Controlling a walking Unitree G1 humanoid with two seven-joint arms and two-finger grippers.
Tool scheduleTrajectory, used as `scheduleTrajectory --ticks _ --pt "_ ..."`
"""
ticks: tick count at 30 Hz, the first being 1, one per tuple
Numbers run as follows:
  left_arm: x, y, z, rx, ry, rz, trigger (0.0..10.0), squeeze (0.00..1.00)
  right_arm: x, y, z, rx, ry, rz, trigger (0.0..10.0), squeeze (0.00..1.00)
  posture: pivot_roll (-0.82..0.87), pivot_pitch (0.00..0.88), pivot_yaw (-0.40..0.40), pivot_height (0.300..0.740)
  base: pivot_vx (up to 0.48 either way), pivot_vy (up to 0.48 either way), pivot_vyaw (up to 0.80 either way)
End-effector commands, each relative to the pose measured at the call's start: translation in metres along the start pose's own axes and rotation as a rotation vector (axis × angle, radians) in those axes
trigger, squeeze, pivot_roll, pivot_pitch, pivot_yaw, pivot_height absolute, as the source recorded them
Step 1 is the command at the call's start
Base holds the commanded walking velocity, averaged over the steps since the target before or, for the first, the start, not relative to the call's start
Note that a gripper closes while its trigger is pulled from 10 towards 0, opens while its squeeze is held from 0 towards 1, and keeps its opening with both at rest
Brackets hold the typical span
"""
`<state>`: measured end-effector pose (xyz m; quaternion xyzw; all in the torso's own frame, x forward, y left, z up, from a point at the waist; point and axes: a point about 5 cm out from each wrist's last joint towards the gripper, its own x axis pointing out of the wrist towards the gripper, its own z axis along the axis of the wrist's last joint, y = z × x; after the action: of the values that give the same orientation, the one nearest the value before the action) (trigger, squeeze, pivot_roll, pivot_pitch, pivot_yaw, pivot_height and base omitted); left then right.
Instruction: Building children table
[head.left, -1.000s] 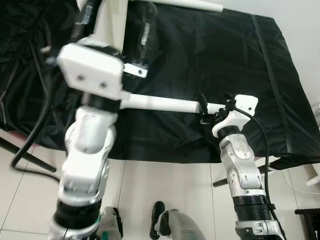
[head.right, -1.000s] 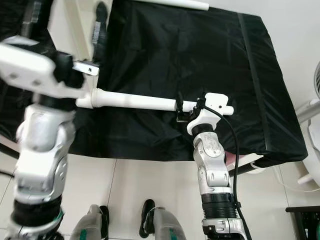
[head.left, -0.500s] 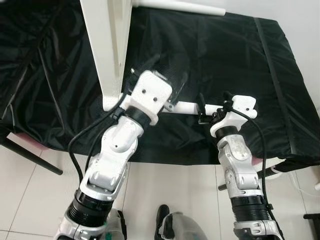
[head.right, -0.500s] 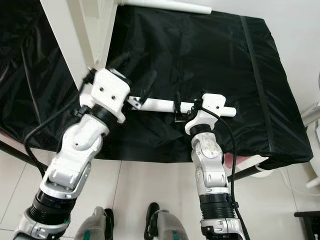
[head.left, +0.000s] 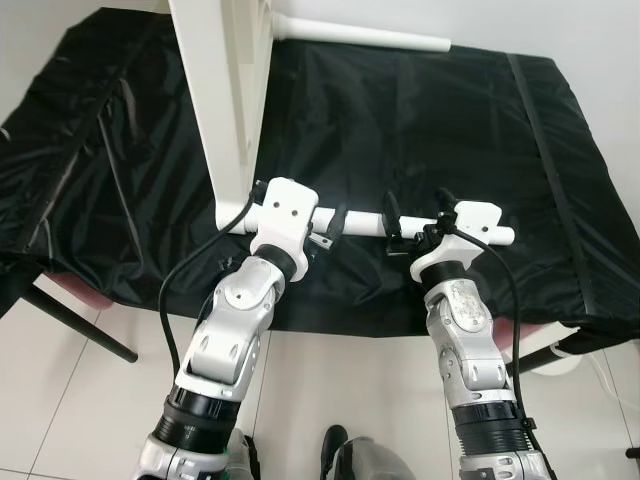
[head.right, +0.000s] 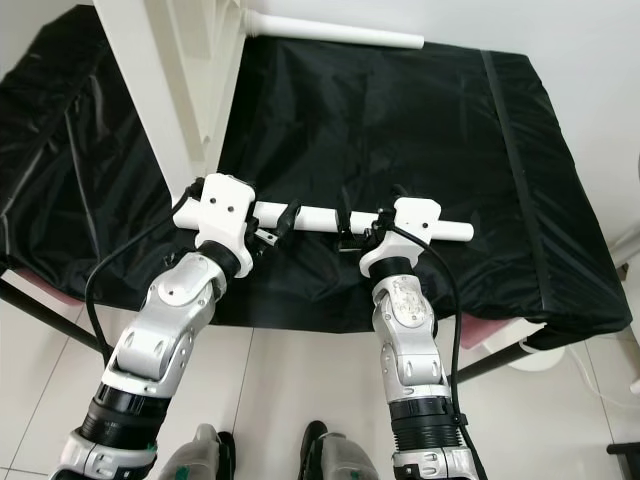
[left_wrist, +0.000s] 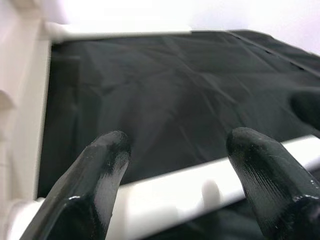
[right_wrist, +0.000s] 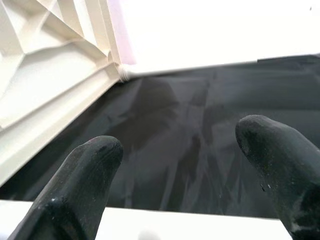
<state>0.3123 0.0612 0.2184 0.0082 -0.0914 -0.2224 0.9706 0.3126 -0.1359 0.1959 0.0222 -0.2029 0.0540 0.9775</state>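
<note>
White plastic marks the near table leg, lying across a black cloth and already seated in the upturned tabletop standing on edge; a far leg juts from its upper corner. The left gripper and right gripper are both held over the near leg, side by side. To seat it well, I judge both should close squarely and push along its axis into the socket, not sideways.

From the right eye, the same leg runs between the two wrists.

Left wrist view: fingers spread wide, the leg running crosswise beneath them, not clamped.

Right wrist view: fingers likewise wide apart, the leg beneath, ungripped.
</note>
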Motion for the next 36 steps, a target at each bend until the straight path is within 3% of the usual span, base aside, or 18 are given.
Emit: scheduleTrajectory --ticks 1,2,5,8,9,10,11,16,24,29,31,36 --pt "0.001 0.006 -0.005 -0.048 0.033 0.061 10.0 0.00 -0.002 -0.003 0.001 -0.009 -0.018 -0.016 10.0 1.00 0.10 0.097 -0.015 0.740 0.000 0.000 0.00" --pt "0.005 0.009 -0.007 -0.112 0.046 0.067 10.0 0.00 -0.001 -0.004 0.003 -0.023 -0.028 -0.028 10.0 1.00 0.09 0.083 -0.012 0.740 0.000 0.000 0.00" --pt "0.009 0.015 -0.012 -0.165 0.070 0.065 10.0 0.00 0.000 -0.006 0.004 -0.042 -0.034 -0.050 10.0 1.00 0.08 0.065 -0.005 0.740 0.000 0.000 0.00" --pt "0.012 0.017 -0.016 -0.167 0.091 0.072 10.0 0.00 0.001 -0.008 0.004 -0.052 -0.034 -0.062 10.0 1.00 0.07 0.059 -0.004 0.740 0.000 0.000 0.00" --pt "0.016 0.021 -0.020 -0.149 0.108 0.083 10.0 0.00 0.002 -0.010 0.003 -0.076 -0.028 -0.086 10.0 0.81 0.07 0.053 -0.003 0.740 0.000 0.000 0.00" --pt "0.016 0.021 -0.020 -0.149 0.108 0.083 10.0 0.00 0.002 -0.010 0.003 -0.076 -0.028 -0.086 10.0 0.81 0.07 0.053 -0.003 0.740 0.000 0.000 0.00" --pt "0.018 0.023 -0.023 -0.143 0.125 0.088 10.0 0.00 0.002 -0.012 0.003 -0.077 -0.031 -0.092 10.0 0.00 0.06 0.036 0.002 0.740 0.000 0.000 0.00" --pt "0.024 0.021 -0.030 -0.154 0.174 0.072 10.0 0.00 0.005 -0.014 0.003 -0.060 -0.048 -0.107 10.0 0.00 0.06 0.019 0.006 0.740 0.000 0.000 0.00" --pt "0.024 0.015 -0.032 -0.184 0.166 0.003 10.0 0.00 0.006 -0.016 0.001 -0.064 -0.035 -0.142 10.0 0.00 0.07 0.020 -0.009 0.740 0.000 0.000 0.00" --pt "0.025 0.027 -0.032 -0.231 0.137 0.005 10.0 0.00 0.009 -0.019 0.001 -0.079 -0.021 -0.174 10.0 0.00 0.05 0.033 -0.012 0.740 0.000 0.000 0.00" --pt "0.029 0.033 -0.029 -0.237 0.131 0.041 10.0 0.00 0.011 -0.018 0.007 -0.105 -0.052 -0.128 10.0 0.00 0.04 0.037 -0.014 0.740 0.000 0.000 0.00" --pt "0.031 0.028 -0.026 -0.243 0.101 0.032 10.0 0.00 0.012 -0.019 0.013 -0.116 -0.087 -0.118 10.0 0.00 0.05 0.037 -0.010 0.740 0.000 0.000 0.00"
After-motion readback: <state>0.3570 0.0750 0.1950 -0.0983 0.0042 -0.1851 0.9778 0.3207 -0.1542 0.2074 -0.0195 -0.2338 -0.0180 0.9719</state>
